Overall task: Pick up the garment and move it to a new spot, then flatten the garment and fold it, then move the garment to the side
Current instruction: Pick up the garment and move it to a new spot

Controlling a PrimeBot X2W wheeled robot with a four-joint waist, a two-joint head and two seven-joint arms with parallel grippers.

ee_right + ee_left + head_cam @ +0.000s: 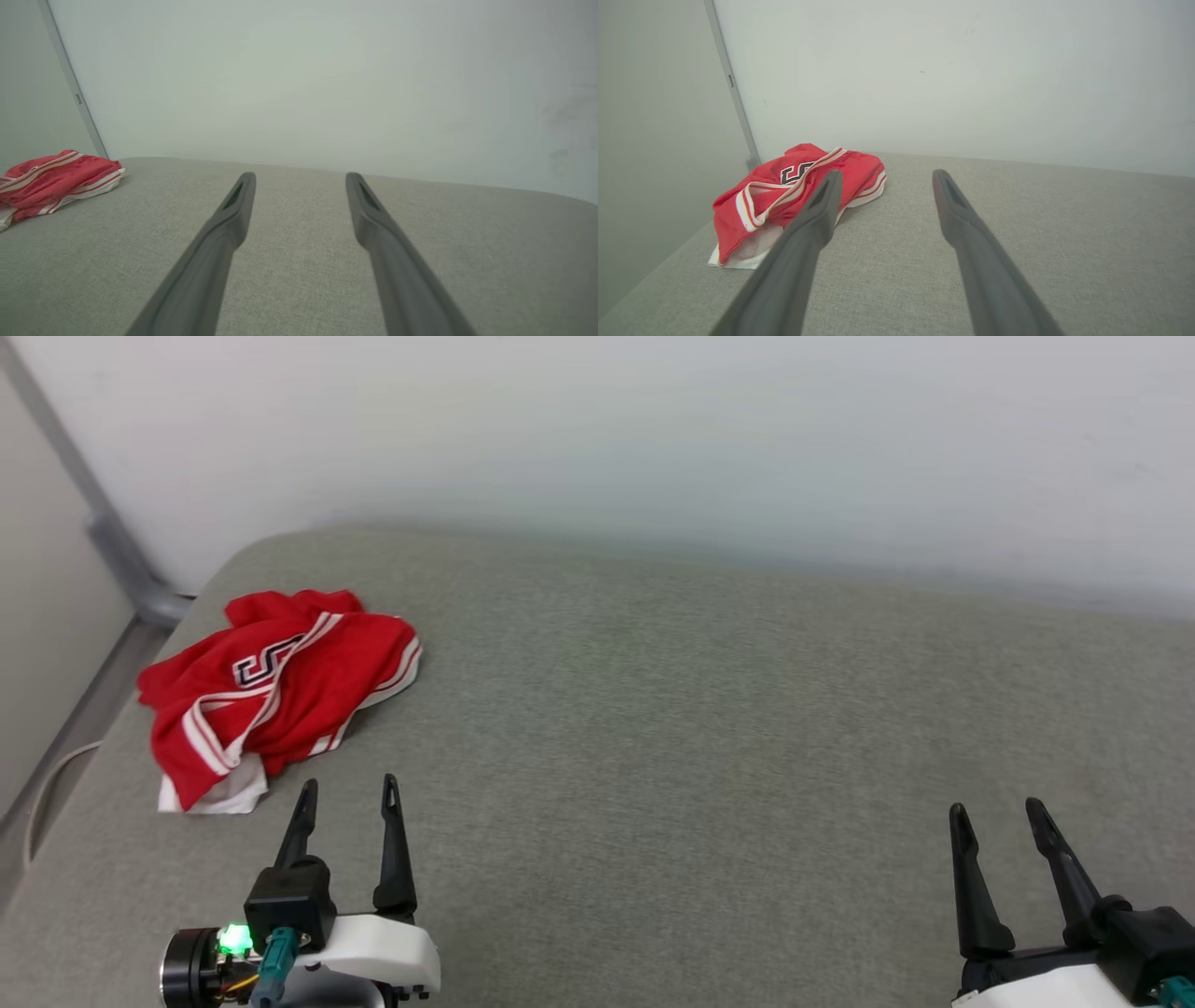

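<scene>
The garment (280,695) lies crumpled in a loose red heap at the far left corner of the grey padded surface (709,737), close to the pale wall (653,429), with white striped trim and part of the black lettering showing on top. Nothing has been picked up, so the first step, the pick-up, is the one in hand. The left gripper (349,784) hovers just short of the heap's near edge with its fingers spread wide and empty, pointing a little to the right of the cloth. The right gripper (995,806) is well apart from it on the right side, also wide and empty over bare fabric. The next move likely calls for the left arm to reach forward and leftward, lower its fingers into a raised fold, and close on enough cloth to lift the whole bundle clear.
</scene>
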